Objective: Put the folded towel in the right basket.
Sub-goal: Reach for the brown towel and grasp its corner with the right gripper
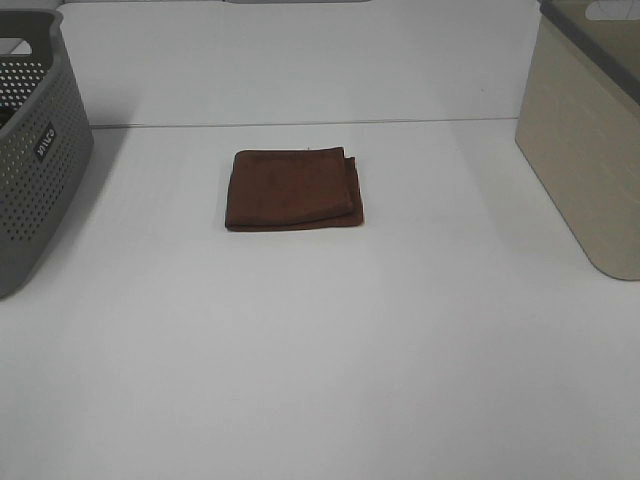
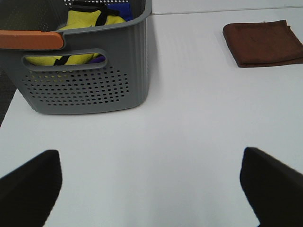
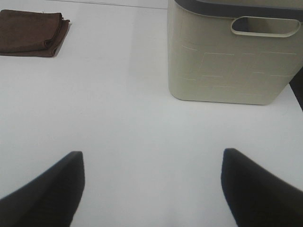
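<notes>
Left gripper (image 2: 150,152): spread wide, two dark fingers (image 2: 33,184) apart, nothing held between them, poised over bare white table (image 1: 320,350). Not visible from the high camera.

Ahead of the left gripper, on its outer side and near: grey perforated basket (image 2: 94,80), upright on the table, with an orange-brown strip (image 2: 31,40) along its rim. Inside it, yellow cloth (image 2: 87,21) and something blue (image 2: 124,9); no further detail legible.

Further ahead of the left gripper, on its inner side and well apart: brown folded towel (image 2: 265,42), flat on the table, untouched.

Right gripper (image 3: 152,152): only part open, fingers (image 3: 42,194) apart, empty, over bare table. Not visible from the high camera.

Ahead of the right gripper, on its outer side and near: beige basket (image 3: 227,66) with a dark rim and cut-out handle, upright on the table. Contents not visible.

Same towel well ahead of the right gripper, on its inner side, well apart from the beige basket.

From the high camera: towel between the two baskets, near the table's middle, touching neither.
</notes>
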You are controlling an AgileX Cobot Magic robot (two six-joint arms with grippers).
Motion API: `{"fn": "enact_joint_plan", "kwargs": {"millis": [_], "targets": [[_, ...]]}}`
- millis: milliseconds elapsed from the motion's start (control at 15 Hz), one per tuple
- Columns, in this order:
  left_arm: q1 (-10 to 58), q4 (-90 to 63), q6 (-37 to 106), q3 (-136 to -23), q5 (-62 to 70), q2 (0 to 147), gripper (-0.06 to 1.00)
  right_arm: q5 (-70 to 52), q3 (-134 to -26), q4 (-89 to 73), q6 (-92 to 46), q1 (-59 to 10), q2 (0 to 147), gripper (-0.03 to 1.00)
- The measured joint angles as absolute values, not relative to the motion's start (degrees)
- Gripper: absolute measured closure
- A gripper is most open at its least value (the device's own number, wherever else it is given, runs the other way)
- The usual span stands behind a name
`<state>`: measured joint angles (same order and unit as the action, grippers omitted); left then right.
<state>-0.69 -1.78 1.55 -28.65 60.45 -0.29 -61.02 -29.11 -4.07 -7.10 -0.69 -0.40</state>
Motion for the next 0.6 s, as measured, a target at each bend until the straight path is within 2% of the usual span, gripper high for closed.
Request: {"fn": "enact_joint_plan", "kwargs": {"millis": [600], "targets": [[-0.69, -1.78, 1.55, -28.65, 60.45, -0.29, -0.03, -61.02, -29.11, -4.07, -7.1, -0.69, -0.4, 0.21]]}}
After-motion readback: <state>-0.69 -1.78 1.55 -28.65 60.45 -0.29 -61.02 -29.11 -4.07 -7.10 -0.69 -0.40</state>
